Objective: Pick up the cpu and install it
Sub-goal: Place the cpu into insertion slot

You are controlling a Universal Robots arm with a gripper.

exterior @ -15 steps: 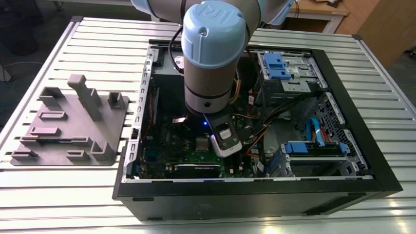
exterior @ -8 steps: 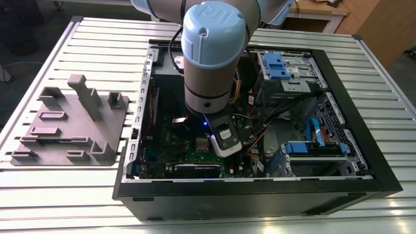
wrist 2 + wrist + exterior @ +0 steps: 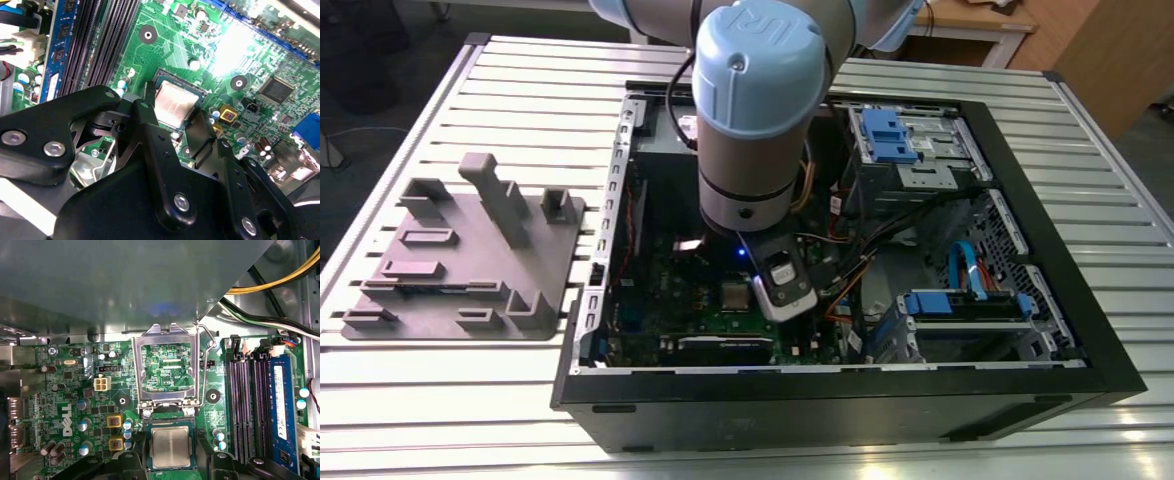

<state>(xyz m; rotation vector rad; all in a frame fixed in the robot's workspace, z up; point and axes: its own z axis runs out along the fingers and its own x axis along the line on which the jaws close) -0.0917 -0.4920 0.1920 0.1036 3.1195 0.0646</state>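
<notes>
Now, deep inside the open computer case (image 3: 854,400), my pincer (image 3: 175,111) straddles the cpu (image 3: 171,446), which lies flat in its socket (image 3: 170,422) on the green board (image 3: 112,390). Whether it grips the cpu or stands released, I cannot tell. Calling the raised latch frame (image 3: 165,366) twelve o'clock from the cpu, the pincer spans three to nine, memory slots (image 3: 247,400) stand off at three, and open room looks to be straight up and at six.
</notes>
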